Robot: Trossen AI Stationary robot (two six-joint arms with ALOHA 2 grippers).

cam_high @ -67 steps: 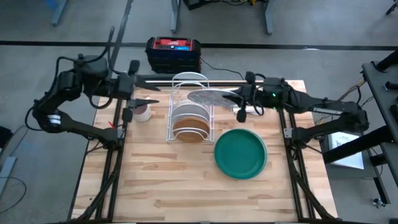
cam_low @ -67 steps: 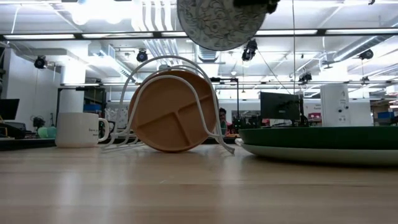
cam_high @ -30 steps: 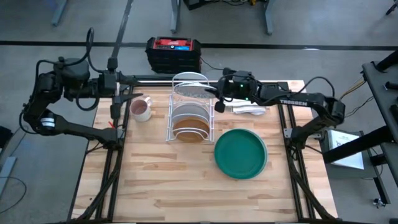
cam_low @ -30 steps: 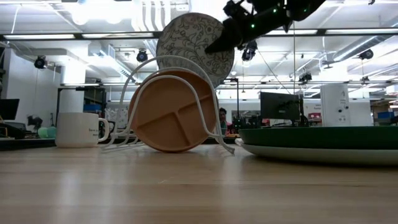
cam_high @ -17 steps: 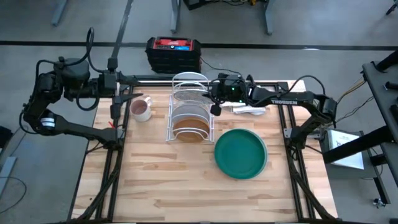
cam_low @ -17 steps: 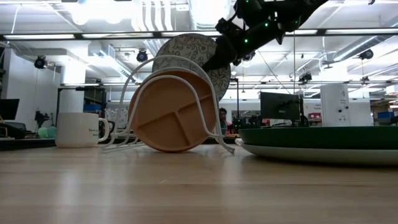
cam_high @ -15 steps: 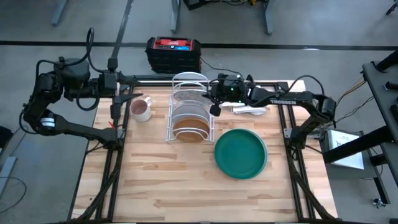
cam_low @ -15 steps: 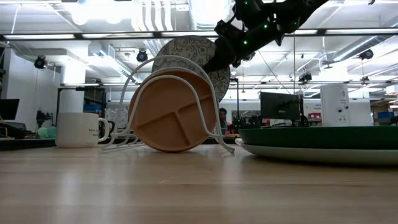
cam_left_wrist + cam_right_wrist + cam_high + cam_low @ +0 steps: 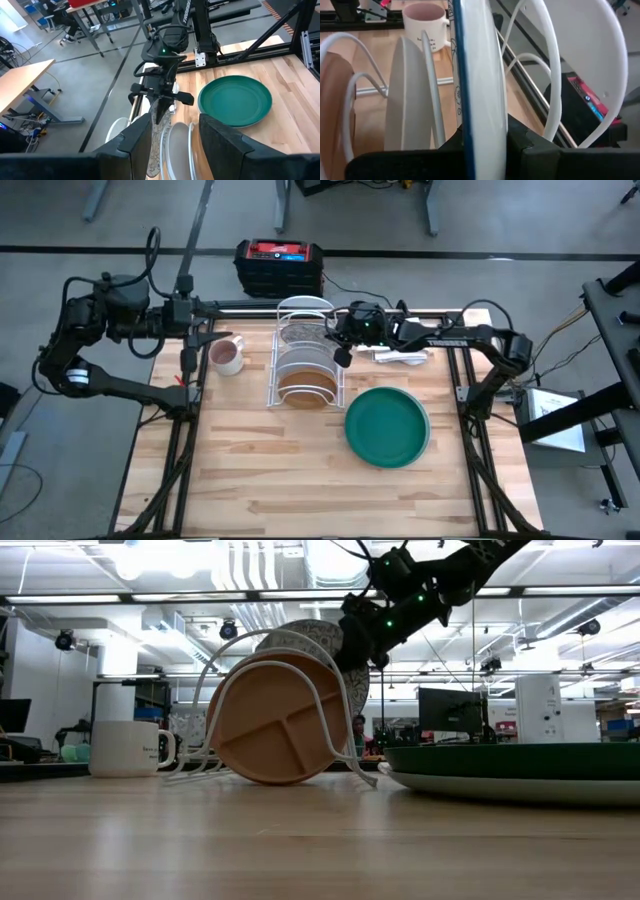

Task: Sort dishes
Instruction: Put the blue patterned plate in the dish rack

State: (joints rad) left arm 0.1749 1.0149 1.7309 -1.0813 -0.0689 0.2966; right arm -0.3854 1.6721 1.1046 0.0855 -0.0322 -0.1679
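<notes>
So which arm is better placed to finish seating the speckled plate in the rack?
The right arm. The right gripper is shut on the speckled plate, already lowered between the rack's wires. The left gripper hangs open beside the mug, holding nothing.

Both arms are dark, jointed, with black cables looped along them. The right arm (image 9: 455, 338) bears white lettering and a green indicator light near its wrist. The left arm (image 9: 85, 340) carries a white band and a small red mark.
</notes>
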